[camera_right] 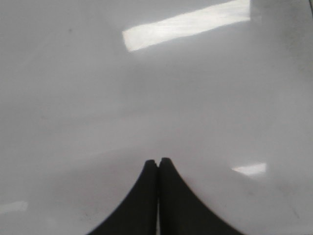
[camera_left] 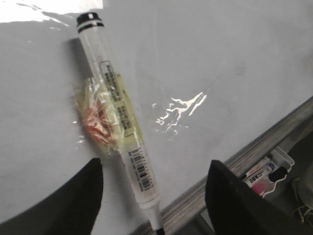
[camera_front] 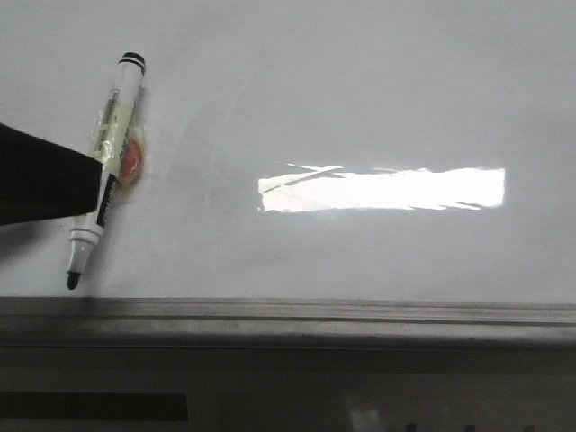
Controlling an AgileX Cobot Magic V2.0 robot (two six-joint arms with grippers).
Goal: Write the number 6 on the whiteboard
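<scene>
The whiteboard (camera_front: 378, 99) looked glossy and smooth, throwing back bright glare. Its rail (camera_front: 288, 317) was dull brushed grey metal. The marker pen (camera_front: 106, 171) had a smooth white plastic barrel wrapped in crinkled, shiny clear tape (camera_left: 105, 117). The left gripper's fingers (camera_left: 73, 205) and the right gripper's fingers (camera_right: 146, 205) were matt black.

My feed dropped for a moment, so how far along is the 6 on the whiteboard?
Nothing is written yet: the glossy white whiteboard shows only glare. The white-barrelled, black-tipped marker pen lies on it, uncapped, tip toward the grey metal rail. In hand: the left end effector is open astride the barrel, not gripping. The right end effector is shut, holding nothing. Left: grasp, lift, draw the 6.
</scene>
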